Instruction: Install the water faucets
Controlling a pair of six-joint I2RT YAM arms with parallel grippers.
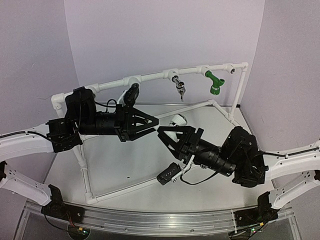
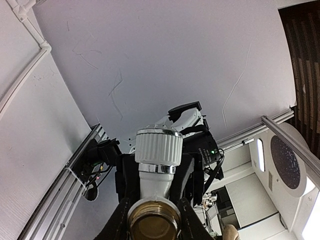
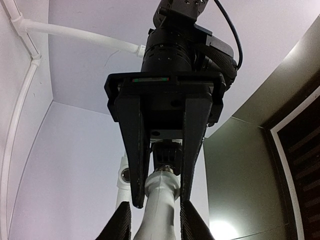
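A white faucet (image 1: 178, 120) hangs in mid-air between my two grippers, over the middle of the table. My left gripper (image 1: 156, 120) comes in from the left and is shut on it. In the left wrist view the faucet (image 2: 159, 150) shows its brass threaded mouth near the left gripper (image 2: 155, 220) and its ribbed white cap farther out. My right gripper (image 1: 165, 134) faces it from the right. In the right wrist view the right gripper (image 3: 156, 220) has closed in around the faucet's white body (image 3: 159, 200).
A white pipe frame (image 1: 150, 76) stands along the back and left of the table. A chrome faucet (image 1: 179, 86) and a green faucet (image 1: 214, 82) hang from its top rail. A low pipe (image 1: 125, 187) runs across the front.
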